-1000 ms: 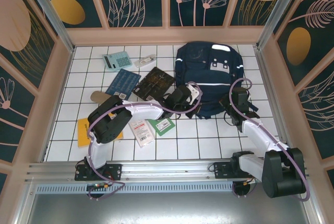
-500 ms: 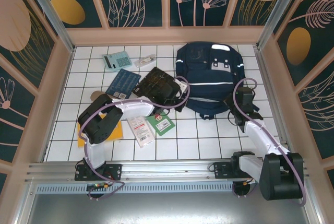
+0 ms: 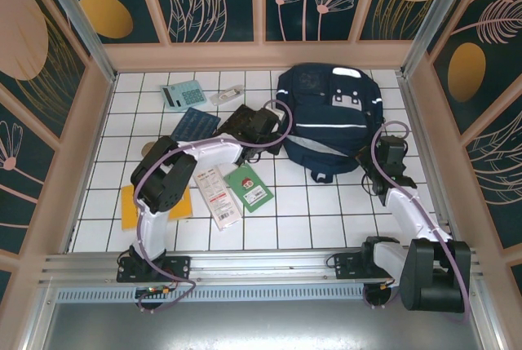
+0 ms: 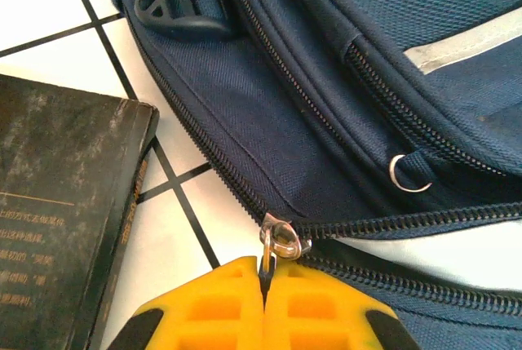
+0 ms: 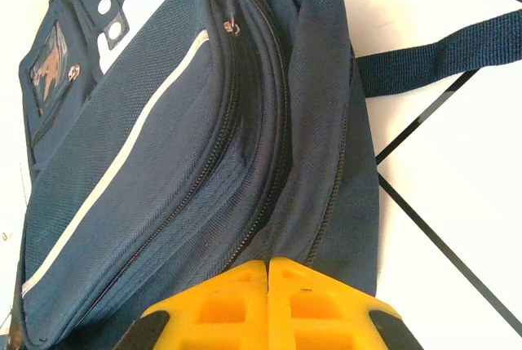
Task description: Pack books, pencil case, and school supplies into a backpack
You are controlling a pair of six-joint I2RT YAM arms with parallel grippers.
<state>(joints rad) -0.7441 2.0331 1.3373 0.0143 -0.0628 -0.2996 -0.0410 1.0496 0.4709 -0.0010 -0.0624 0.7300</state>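
Note:
The navy backpack (image 3: 330, 117) lies flat at the back right. My left gripper (image 3: 265, 124) is at its left edge, shut on the metal zipper pull (image 4: 277, 244); the zipper gapes to the right of the slider. My right gripper (image 5: 267, 264) is shut on the fabric of the backpack's (image 5: 163, 138) right side. The black book (image 4: 65, 219) lies just left of the left gripper. Also on the tiles are the dark blue book (image 3: 194, 126), the green book (image 3: 249, 187) and the orange-yellow book (image 3: 130, 206). The pencil case is hidden under the left arm.
A teal calculator (image 3: 181, 94) and a clear packet (image 3: 227, 94) lie at the back left. The white-and-red pack (image 3: 218, 195) is beside the green book. A loose strap (image 5: 440, 60) trails right of the backpack. Walls (image 3: 90, 121) fence the tiled floor.
My left gripper has drawn the zipper pull up along the backpack's left edge, away from me. The backpack's near end has slid back, and my right gripper has shifted slightly right with it.

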